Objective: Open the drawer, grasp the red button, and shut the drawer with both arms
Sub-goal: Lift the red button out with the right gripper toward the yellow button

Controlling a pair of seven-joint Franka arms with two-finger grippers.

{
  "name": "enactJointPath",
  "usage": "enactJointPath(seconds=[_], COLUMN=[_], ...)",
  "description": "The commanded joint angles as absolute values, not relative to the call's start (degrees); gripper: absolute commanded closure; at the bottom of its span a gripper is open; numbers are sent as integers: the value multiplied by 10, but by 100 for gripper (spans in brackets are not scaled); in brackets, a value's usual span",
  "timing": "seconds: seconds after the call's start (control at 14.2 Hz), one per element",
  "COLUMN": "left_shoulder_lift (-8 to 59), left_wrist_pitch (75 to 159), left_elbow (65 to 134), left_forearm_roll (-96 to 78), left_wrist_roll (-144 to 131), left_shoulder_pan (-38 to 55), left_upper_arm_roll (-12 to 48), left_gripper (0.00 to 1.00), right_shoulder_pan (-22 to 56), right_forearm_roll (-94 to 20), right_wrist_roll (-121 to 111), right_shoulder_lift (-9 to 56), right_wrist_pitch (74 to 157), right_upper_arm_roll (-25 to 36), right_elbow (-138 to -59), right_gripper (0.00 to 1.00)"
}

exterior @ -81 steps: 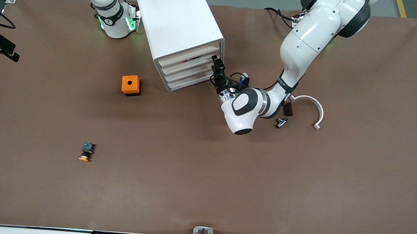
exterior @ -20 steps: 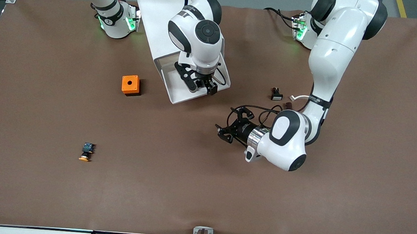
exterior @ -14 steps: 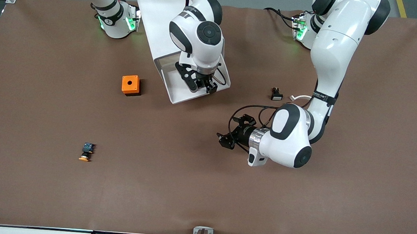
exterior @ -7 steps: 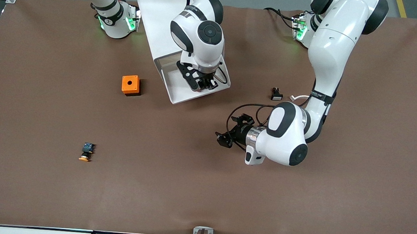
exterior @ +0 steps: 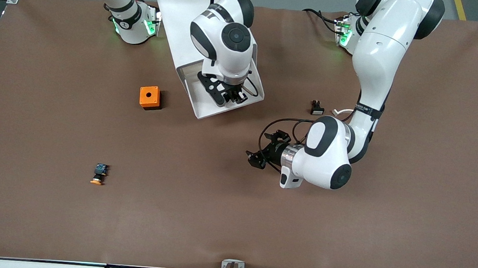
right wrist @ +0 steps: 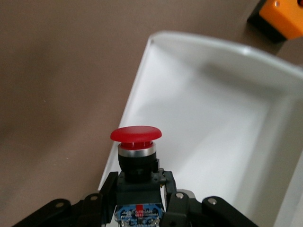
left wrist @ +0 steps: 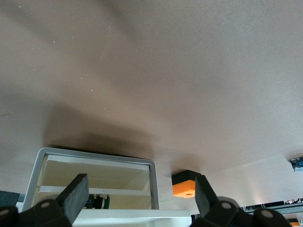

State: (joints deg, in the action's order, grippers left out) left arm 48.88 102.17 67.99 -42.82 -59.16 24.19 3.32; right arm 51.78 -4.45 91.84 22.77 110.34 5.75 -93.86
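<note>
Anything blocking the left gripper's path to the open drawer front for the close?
Nothing visible. The left gripper hangs open over bare table facing the drawer. The right gripper, shut on the button, hangs over the drawer's inside.

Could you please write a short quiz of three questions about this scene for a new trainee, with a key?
1. True or false: the right gripper is shut on the button.
2. What is the right gripper over? A) the orange cube B) the open drawer C) bare table
3. Fill in: the left gripper hangs over the table with its fingers ____.

Key:
1. True. The right wrist view shows the fingers clamped on its black body, red cap up.
2. B. The drawer is pulled out of the cabinet.
3. Open. It holds nothing and waits.
</note>
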Motion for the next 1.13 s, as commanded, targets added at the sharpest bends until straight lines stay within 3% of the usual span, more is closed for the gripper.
enactJointPath(seconds=[0.0, 0.49, 0.77, 1.06], left_shoulder_lift=[475, 475, 448, 429], left_wrist_pitch=[1027, 1029, 1112, 1123], left_elbow=[692, 692, 700, 704], left_forearm_roll=[-416, -389, -274, -199], left_wrist_roll=[-585, -584, -596, -643], left_shoulder_pan=[247, 257, 305, 343], left_upper_arm_roll=[27, 26, 25, 25], left_gripper=[1, 1, 1, 1], right_shoulder_pan=[458, 294, 215, 179], right_forearm_roll=[-56, -55, -55, -54], right_wrist_roll=[795, 467, 319, 243], right_shoulder_lift=[191, 177, 191, 228], right_wrist_pitch=[1076, 1065, 1103, 1165], right_upper_arm_roll=[54, 56, 56, 56], right_elbow=[-936, -937, -940, -951], right_gripper=[100, 100, 100, 100])
